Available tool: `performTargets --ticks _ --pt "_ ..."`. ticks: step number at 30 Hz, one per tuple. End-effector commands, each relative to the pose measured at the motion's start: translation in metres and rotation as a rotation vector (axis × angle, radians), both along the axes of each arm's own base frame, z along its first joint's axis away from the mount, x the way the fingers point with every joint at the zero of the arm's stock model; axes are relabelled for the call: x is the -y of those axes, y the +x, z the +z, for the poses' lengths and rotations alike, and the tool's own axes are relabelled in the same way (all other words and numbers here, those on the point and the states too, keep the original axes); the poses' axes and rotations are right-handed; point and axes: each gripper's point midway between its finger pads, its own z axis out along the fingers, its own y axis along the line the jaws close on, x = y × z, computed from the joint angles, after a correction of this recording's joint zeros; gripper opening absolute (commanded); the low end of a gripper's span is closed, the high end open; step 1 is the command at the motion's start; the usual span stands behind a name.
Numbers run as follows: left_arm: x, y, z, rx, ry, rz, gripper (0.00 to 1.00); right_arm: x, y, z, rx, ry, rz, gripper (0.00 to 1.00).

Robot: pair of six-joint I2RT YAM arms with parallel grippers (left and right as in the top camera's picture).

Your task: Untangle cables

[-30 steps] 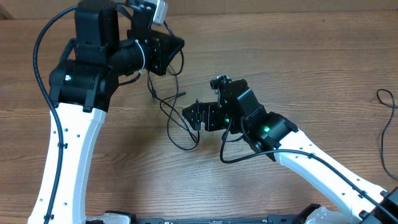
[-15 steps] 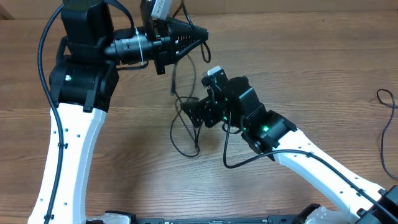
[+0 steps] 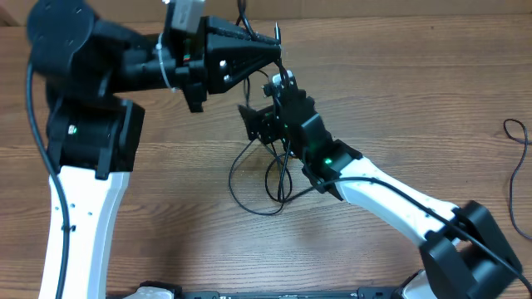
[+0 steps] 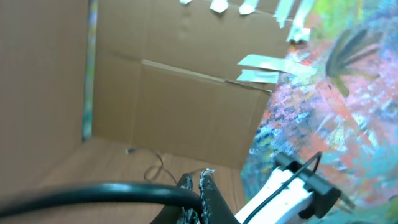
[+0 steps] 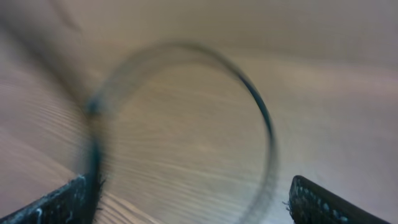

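Two thin black cables (image 3: pixel 253 178) lie in tangled loops on the wooden table, and strands rise from them to my left gripper (image 3: pixel 273 48). That gripper is lifted at the back, points right and is shut on a cable. In the left wrist view the fingertips (image 4: pixel 200 186) press together with a black cord (image 4: pixel 112 194) running into them. My right gripper (image 3: pixel 259 124) hangs open just below the left one, beside the rising strands. In the right wrist view its fingers (image 5: pixel 56 204) stand far apart, and a blurred cable loop (image 5: pixel 264 118) curves between them, touching neither.
Another thin black cable (image 3: pixel 519 158) curls at the table's right edge. A cardboard wall (image 4: pixel 161 93) and a colourful painted sheet (image 4: pixel 336 106) stand behind the table. The right arm's white link (image 3: pixel 391 199) stretches across the near right.
My left gripper has swung up and to the right, drawing the cable strands up with it. The right gripper has moved toward the table's far side, close under it. The loops on the table have shifted.
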Motion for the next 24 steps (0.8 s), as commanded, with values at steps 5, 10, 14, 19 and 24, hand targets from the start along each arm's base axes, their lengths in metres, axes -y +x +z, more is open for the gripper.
performTargets --ticks 5,10,14,19,24 --pt "-0.025 -0.021 0.029 0.102 -0.023 0.059 0.04 0.046 -0.020 -0.078 -0.257 -0.149 -0.211 1.00" --pt "-0.049 -0.001 0.026 0.062 -0.017 0.156 0.04 0.062 -0.028 -0.086 -0.313 -0.199 -0.232 1.00" --pt "-0.070 0.012 0.025 0.030 -0.018 0.232 0.04 0.082 -0.026 -0.074 -0.321 -0.194 -0.274 1.00" --pt "-0.100 0.023 0.024 0.003 -0.014 0.324 0.04 0.160 -0.022 -0.085 -0.454 -0.159 -0.522 1.00" --pt "-0.126 0.038 0.016 -0.040 -0.013 0.412 0.04 0.200 -0.029 -0.099 -0.594 -0.108 -0.584 1.00"
